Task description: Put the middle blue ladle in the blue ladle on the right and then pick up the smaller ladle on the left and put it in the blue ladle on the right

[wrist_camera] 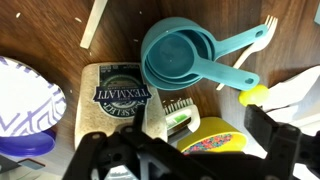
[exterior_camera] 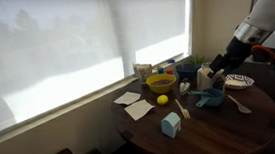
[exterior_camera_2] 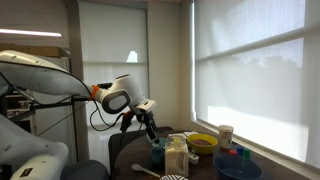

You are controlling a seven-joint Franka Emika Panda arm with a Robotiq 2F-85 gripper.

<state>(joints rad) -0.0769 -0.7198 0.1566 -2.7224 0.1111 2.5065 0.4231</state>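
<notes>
- Window blind [exterior_camera: 74,42]: pale, lowered, and fills the upper left of an exterior view.
- Surface [exterior_camera: 218,132]: a round, dark wooden top in the lower right of that view. It carries all the items listed below.
- Robot arm [exterior_camera_2: 40,72]: white. It enters from the left in one exterior view and from the upper right in the other, and bends down over the surface.
- End effector [wrist_camera: 188,140]: hangs above the items, showing at [exterior_camera: 206,78] and [exterior_camera_2: 152,128]. In the wrist view its dark fingers [wrist_camera: 278,140] stand wide apart along the bottom edge with nothing gripped between them. It touches no item.
- Patterned plate [wrist_camera: 25,105]: purple and white, at the left edge of the wrist view.
- Yellow bowl [exterior_camera: 161,83]: sits near the window edge of the surface. Its rim shows at the lower centre of the wrist view.
- Labelled box [wrist_camera: 118,95]: stands upright just right of the plate, below the ladles in the frame.
- Blue ladles [wrist_camera: 178,55]: teal-blue and nested one inside another as a single stack at the upper centre of the wrist view. Two handles point right. How many cups are in the stack cannot be told for certain. In an exterior view the stack [exterior_camera: 210,99] rests on the surface just below the end effector.
- White fork [wrist_camera: 262,33]: at the upper right of the wrist view, beside the ladle handles.
- Yellow round item [exterior_camera: 163,99]: sits just in front of the yellow bowl.
</notes>
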